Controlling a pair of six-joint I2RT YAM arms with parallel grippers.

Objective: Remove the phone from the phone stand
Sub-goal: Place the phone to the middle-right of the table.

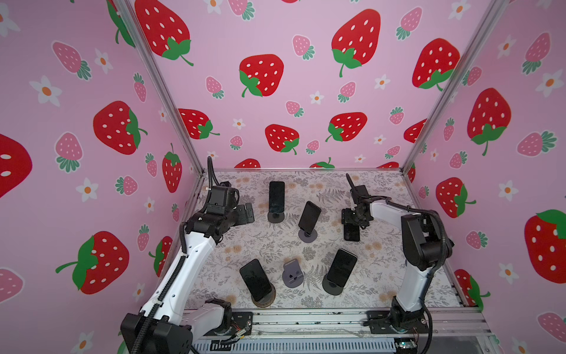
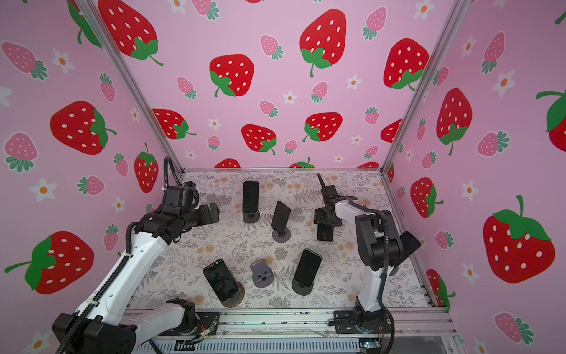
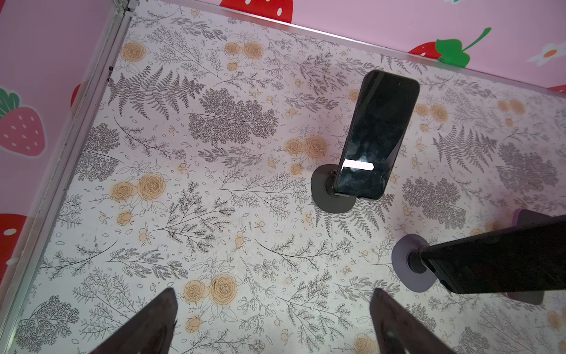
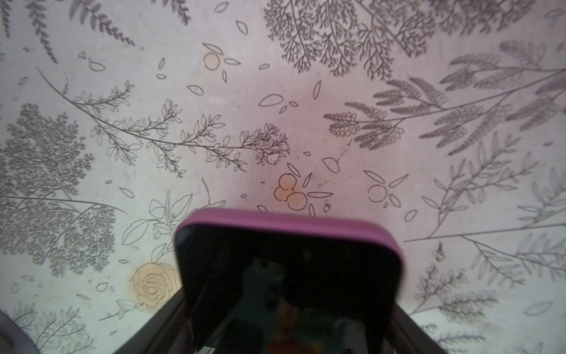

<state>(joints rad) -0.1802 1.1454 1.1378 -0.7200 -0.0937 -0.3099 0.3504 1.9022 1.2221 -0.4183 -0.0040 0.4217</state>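
The right gripper [image 1: 353, 222] points down at the floral table [image 4: 275, 122] with the pink-cased phone [image 4: 288, 269] lying between its fingers [image 4: 159, 328]. The wrist view does not show whether the pads are pressing the case or have let go. It also does not show whether the phone rests on the table or hangs just above it. The phone is off any stand, well apart from the empty phone stand [image 1: 293, 273] at front centre.

The main risk I see is a release while the phone is above the surface, since it would drop flat and could skid. If it is already down, the soft-looking case may cling to one pad, so a lift could drag or tip it. A retreat swung toward centre could clip the neighbouring phone on the purple stand [image 1: 309, 216], which stands near the wrist.

The right arm rises from its front-right base to a high elbow. Its white forearm reaches back and inward, with the wrist bent downward.

The left gripper [image 3: 269, 325] is spread wide and empty. It is held tilted downward at the left side, aimed toward the back phone [image 3: 378, 135]
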